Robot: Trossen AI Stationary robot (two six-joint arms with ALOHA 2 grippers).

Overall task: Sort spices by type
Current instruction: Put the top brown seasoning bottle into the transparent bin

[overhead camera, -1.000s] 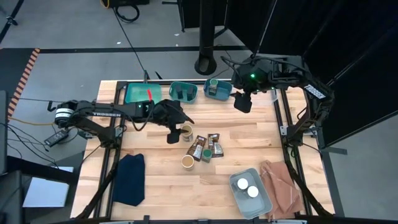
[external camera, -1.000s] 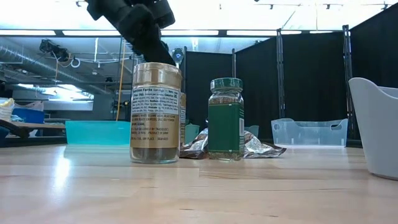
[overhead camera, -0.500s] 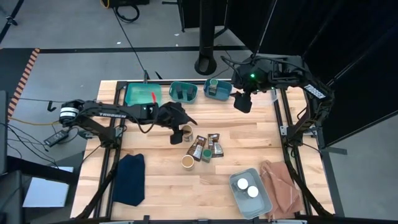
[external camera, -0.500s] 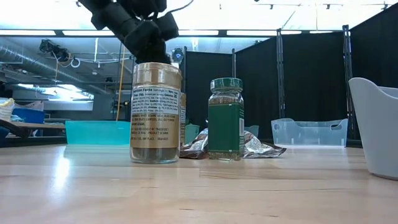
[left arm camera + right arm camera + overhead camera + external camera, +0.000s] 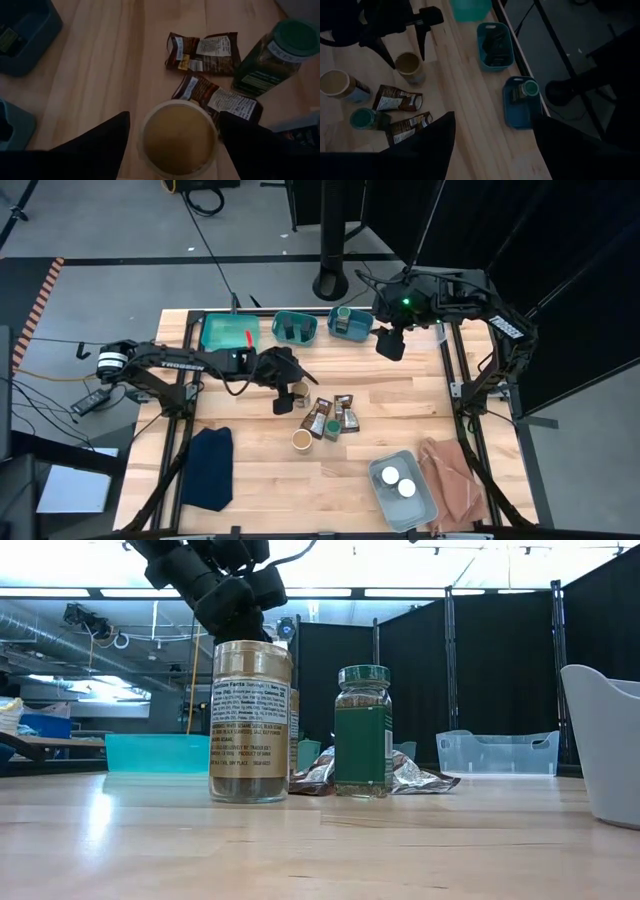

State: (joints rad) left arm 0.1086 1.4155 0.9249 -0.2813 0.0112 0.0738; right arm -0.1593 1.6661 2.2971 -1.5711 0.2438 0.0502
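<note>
My left gripper [image 5: 287,388] [image 5: 175,145] is open and hangs over a tan-topped jar [image 5: 178,137] [image 5: 299,392], one finger on each side of it and apart from it. A second tan-topped jar [image 5: 302,440] [image 5: 250,720] stands nearer. Two brown packets [image 5: 202,46] [image 5: 220,100] [image 5: 322,418] lie flat by a green-lidded jar [image 5: 272,55] [image 5: 363,730]. Another green-lidded jar [image 5: 527,90] stands in the blue bin [image 5: 350,323]. Two white-lidded jars [image 5: 397,481] sit in the pale bin [image 5: 425,505]. My right gripper [image 5: 390,342] [image 5: 492,145] waits, open, above the far edge.
Two teal bins [image 5: 228,332] [image 5: 295,328] stand along the far edge, the smaller one holding dark jars. A dark blue cloth [image 5: 208,465] lies near the left front. A brown cloth lies at the right front. Bare wood shows between the cloth and the jars.
My left gripper has come down a little over the far tan-topped jar, staying open. The jars and packets have kept their places.
</note>
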